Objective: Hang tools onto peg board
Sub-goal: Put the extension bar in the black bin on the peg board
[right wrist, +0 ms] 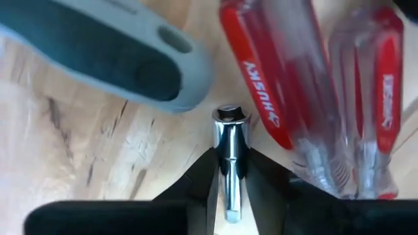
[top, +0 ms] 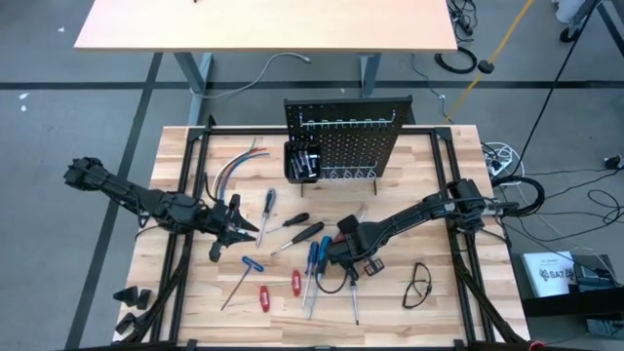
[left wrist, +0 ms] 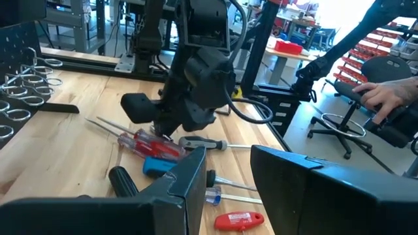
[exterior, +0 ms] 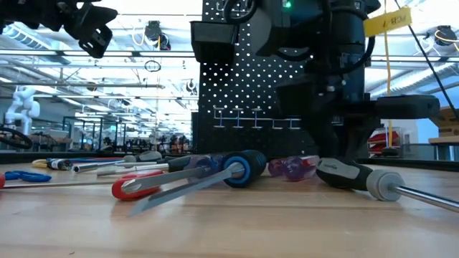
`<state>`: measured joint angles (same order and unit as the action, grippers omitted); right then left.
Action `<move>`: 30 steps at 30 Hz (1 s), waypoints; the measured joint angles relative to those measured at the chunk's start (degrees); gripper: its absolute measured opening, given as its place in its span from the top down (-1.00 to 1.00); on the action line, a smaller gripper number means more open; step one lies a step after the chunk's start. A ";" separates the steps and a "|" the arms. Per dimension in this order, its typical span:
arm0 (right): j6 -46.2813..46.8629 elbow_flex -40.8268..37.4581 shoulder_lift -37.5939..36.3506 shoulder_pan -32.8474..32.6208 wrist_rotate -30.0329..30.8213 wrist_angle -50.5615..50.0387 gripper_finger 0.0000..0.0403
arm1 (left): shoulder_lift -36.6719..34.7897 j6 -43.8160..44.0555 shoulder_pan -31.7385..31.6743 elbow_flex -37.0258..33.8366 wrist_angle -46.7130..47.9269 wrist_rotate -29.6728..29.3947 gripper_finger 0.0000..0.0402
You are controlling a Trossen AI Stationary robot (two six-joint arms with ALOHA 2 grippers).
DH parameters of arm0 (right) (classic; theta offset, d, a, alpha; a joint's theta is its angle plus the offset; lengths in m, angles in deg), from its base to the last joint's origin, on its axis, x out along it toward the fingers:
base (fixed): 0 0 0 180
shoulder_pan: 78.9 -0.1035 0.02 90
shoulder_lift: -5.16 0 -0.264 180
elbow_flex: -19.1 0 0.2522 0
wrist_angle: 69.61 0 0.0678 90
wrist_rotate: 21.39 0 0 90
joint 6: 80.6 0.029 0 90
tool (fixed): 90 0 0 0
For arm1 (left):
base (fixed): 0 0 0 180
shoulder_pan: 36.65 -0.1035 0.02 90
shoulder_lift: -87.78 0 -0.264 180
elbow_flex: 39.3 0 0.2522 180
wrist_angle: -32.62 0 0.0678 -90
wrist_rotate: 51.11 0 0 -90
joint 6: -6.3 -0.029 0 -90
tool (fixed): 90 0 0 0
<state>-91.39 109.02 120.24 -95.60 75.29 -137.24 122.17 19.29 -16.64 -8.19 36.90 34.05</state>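
High: right gripper (top: 353, 255) down among the tools (top: 310, 261) mid-table; peg board (top: 347, 136) upright at the far edge, well apart. Left gripper (top: 232, 226) hovers near the black-handled drivers.

Low: crowded handles (exterior: 240, 168); a lift could drag neighbours.

Left wrist: left jaws spread, empty.

Right wrist: jaws pinching a slim silver socket shaft (right wrist: 231, 153), red Husky screwdriver (right wrist: 261, 85) just beside. Smooth metal, narrow bite, so it may well slip or twist out.
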 joint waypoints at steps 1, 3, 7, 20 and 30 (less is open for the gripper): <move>1.26 0.00 0.00 0.00 -0.07 -0.05 0.75 | 0.00 0.00 0.02 -0.01 0.03 0.00 0.37; 4.02 0.00 0.00 -0.09 -0.26 -0.12 0.84 | -0.01 0.05 0.01 -0.01 0.11 0.00 0.37; 12.53 -0.11 -0.28 -0.58 -0.22 -0.36 0.87 | -0.01 0.19 0.01 -0.01 0.83 0.00 0.37; 27.66 -0.38 -11.74 -5.87 8.61 2.50 0.87 | 0.00 -0.04 0.00 -0.01 1.03 0.02 0.37; 11.87 -0.24 -18.99 -6.15 44.96 50.99 0.87 | 0.00 -0.22 0.00 -0.01 -0.08 -2.18 0.37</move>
<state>-79.52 108.78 101.25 -101.75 120.25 -86.25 122.17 19.07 -16.64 -8.20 36.82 31.87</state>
